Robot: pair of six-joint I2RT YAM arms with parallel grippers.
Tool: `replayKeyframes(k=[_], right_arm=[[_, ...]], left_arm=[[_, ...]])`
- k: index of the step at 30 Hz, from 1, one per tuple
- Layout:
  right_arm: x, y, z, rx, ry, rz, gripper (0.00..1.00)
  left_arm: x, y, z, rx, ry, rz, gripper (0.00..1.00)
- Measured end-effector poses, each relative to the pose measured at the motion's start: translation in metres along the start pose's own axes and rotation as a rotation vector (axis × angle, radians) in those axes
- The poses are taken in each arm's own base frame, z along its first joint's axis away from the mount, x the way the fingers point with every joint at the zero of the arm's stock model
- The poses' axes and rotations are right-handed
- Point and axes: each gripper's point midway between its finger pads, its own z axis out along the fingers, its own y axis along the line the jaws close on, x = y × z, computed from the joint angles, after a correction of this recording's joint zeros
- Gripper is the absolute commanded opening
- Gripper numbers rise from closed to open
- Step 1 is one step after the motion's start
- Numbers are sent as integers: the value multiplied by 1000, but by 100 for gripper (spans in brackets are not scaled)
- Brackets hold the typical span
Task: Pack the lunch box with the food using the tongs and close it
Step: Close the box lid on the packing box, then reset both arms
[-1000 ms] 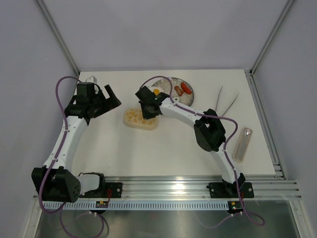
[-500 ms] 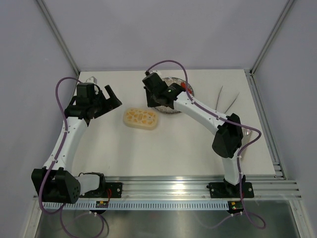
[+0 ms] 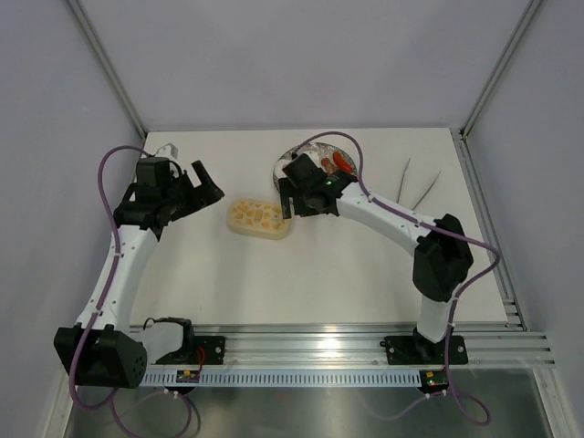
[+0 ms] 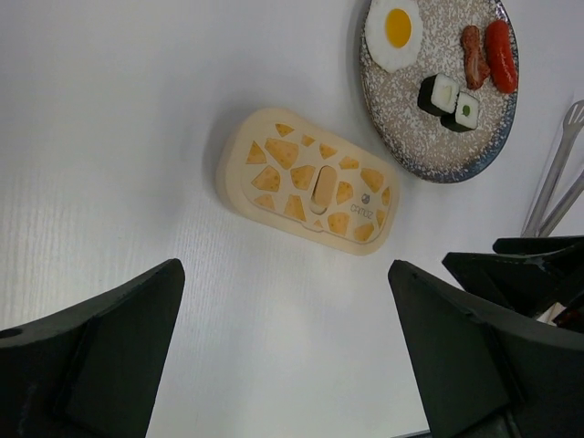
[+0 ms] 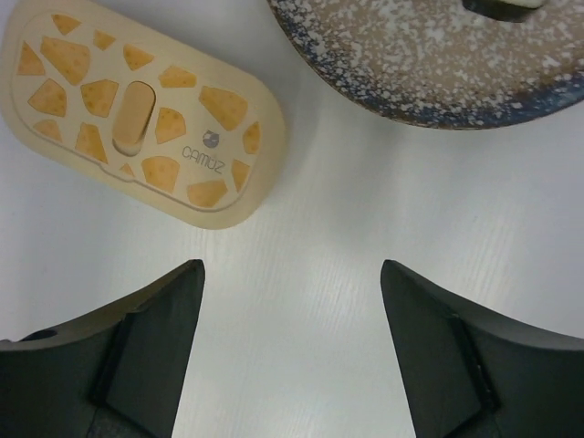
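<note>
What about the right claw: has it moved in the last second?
Yes. The right gripper has shifted rightward, off the lunch box's far right corner, and now hangs beside it.

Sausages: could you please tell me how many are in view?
2, side by side on the plate near its rim: the browner sausage inward, the redder sausage outermost. The plate's edge is cropped, so more may be hidden.

Plenty of bare desk (image 3: 301,274) at 6 o'clock of the lunch box (image 3: 260,219), easy way in there. The plate (image 4: 429,173) sits near at 2 o'clock, so that lane's tight, and the right claw (image 5: 287,274) hangs over it, jaws spread. The left claw (image 3: 208,182) blocks 10 o'clock. The tongs (image 3: 417,185) lie far out at 3, past the plate.
</note>
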Motion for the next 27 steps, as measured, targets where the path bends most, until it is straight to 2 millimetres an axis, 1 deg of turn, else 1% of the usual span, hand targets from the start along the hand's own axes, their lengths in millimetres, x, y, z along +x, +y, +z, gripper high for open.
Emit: replayKeyframes(k=[3, 8, 10, 11, 13, 17, 19, 23, 27], right_arm=[[1, -21, -24, 10, -25, 31, 87], [-10, -60, -77, 21, -133, 114, 88], [-9, -73, -94, 32, -166, 143, 94], [-7, -77, -99, 34, -174, 152, 95], [4, -88, -108, 49, -178, 168, 99], [33, -114, -120, 117, -156, 198, 99], [45, -128, -128, 153, -155, 217, 99], [61, -147, -149, 197, -179, 258, 99], [67, -160, -165, 226, -208, 297, 100]], left_arm=[[2, -1, -8, 9, -6, 16, 99], [7, -6, -20, 31, -14, 54, 99], [13, -10, -22, 44, -7, 75, 99], [19, -13, -22, 49, 3, 90, 99], [31, -16, -22, 51, 28, 118, 99], [53, -25, -22, 47, 65, 189, 99], [59, -29, -23, 44, 60, 219, 99], [64, -36, -27, 61, 16, 261, 99], [59, -42, -35, 84, -40, 269, 99]])
